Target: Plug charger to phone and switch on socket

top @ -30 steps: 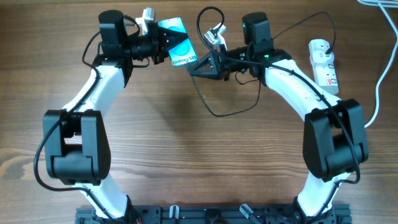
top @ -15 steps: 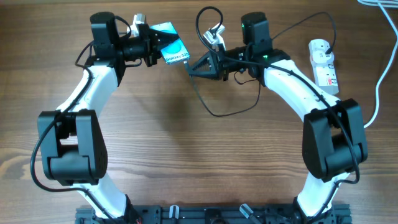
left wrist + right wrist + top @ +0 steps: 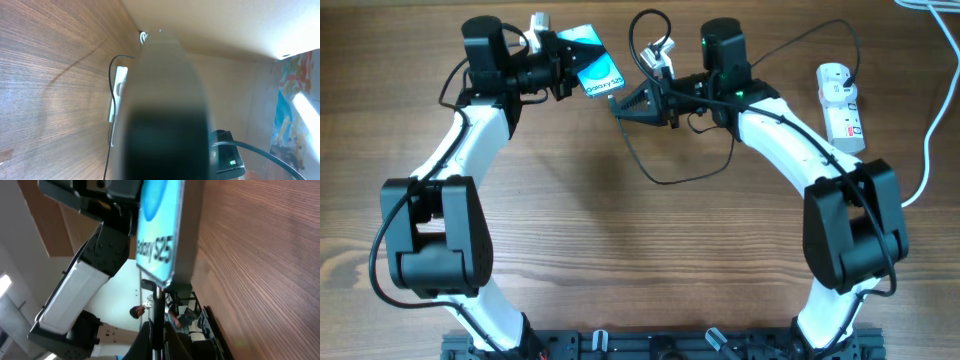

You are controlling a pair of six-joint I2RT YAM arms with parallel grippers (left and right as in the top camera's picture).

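My left gripper [image 3: 563, 62] is shut on the phone [image 3: 597, 70], teal with dark "Galaxy" text, and holds it off the table at the back. In the left wrist view the phone [image 3: 167, 100] is a dark blur filling the middle. My right gripper [image 3: 619, 105] is shut on the charger plug [image 3: 157, 297]. In the right wrist view the plug's tip is at the phone's [image 3: 159, 230] lower edge, and I cannot tell whether it is inserted. The black cable [image 3: 670, 180] loops over the table. The white socket [image 3: 842, 108] lies at the back right with a white adapter [image 3: 834, 75] on it.
A thick white cord [image 3: 930, 130] runs along the right edge of the wooden table [image 3: 620, 260]. In the right wrist view the left arm [image 3: 75, 295] is close behind the phone. The socket also shows in the left wrist view [image 3: 119, 92].
My left gripper has drawn the phone a little left and back. My right gripper has moved left with the plug, closing on the phone's end.
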